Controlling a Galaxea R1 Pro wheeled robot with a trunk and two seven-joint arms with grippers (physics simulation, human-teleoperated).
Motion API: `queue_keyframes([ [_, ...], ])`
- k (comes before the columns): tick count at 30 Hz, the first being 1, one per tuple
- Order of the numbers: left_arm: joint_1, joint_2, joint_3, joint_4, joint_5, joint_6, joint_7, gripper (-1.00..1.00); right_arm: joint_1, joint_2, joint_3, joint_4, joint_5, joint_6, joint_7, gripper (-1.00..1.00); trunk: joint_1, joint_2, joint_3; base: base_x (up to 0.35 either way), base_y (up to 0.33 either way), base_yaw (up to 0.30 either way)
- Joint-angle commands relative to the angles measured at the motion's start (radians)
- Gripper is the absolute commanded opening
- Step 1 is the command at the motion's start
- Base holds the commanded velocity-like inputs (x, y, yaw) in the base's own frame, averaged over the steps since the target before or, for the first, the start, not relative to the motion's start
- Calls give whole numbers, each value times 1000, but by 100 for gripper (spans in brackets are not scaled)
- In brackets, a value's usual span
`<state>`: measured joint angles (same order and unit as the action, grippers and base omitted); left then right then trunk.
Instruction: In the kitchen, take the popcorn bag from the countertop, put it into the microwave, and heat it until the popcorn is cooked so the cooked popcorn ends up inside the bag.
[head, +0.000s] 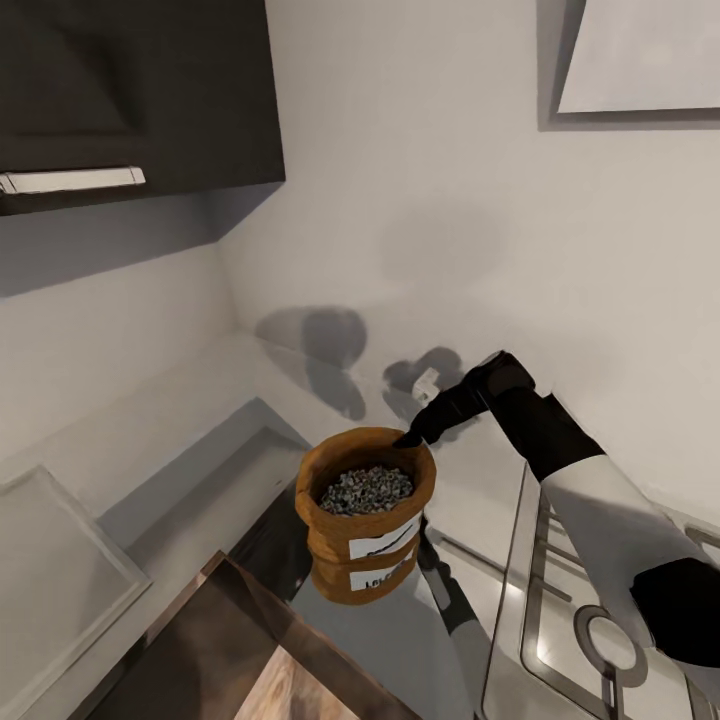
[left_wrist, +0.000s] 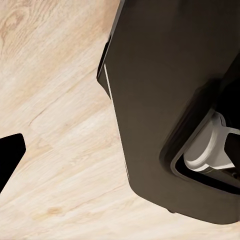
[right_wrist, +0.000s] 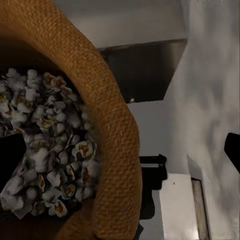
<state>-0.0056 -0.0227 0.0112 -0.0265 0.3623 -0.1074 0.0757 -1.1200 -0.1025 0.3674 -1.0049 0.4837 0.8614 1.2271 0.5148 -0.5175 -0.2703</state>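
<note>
1. Head view: the squat tan-yellow cloth popcorn bag (head: 366, 510) stood upright on the grey polished countertop (head: 200, 490), mouth up, its rim between the right pincer's open fingers.
2. Left wrist view: wood floor (left_wrist: 55, 125); I cannot tell how the left pincer stood.
3. Right wrist view: whitish popcorn (right_wrist: 45, 160) filled the bag beside one dark fingertip (right_wrist: 11, 160).

The right arm (head: 600, 500) is a smooth white tube between glossy black joint housings, its wrist section black, tapering to black gripper fingers (head: 410, 437).
</note>
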Motion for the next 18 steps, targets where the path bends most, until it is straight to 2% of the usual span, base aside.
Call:
queue_keyframes([
  [1, 0, 0, 1, 0, 3, -3, 3, 100, 0, 0, 1, -1, 4, 2, 22, 100, 0, -1, -2, 0, 0, 0],
  [5, 0, 0, 1, 0, 3, -3, 3, 100, 0, 0, 1, 1, -10, -5, 30, 100, 0, -1, -2, 0, 0, 0],
  [11, -1, 0, 1, 0, 3, -3, 3, 100, 2, 7, -4, 12, -14, -74, 24, 100, 0, -1, -2, 0, 0, 0],
  [12, -1, 0, 1, 0, 4, -3, 3, 100, 2, 7, -6, 19, -24, -88, 23, 100, 0, -1, -2, 0, 0, 0],
  [16, -1, 0, 1, 0, 4, -3, 3, 100, 2, 6, -10, 74, -112, -211, -3, 100, 0, -1, -2, 0, 0, 0],
  [18, -1, 0, 1, 0, 4, -3, 3, 100, 2, 6, -10, 108, -126, -262, -20, 100, 0, -1, -2, 0, 0, 0],
])
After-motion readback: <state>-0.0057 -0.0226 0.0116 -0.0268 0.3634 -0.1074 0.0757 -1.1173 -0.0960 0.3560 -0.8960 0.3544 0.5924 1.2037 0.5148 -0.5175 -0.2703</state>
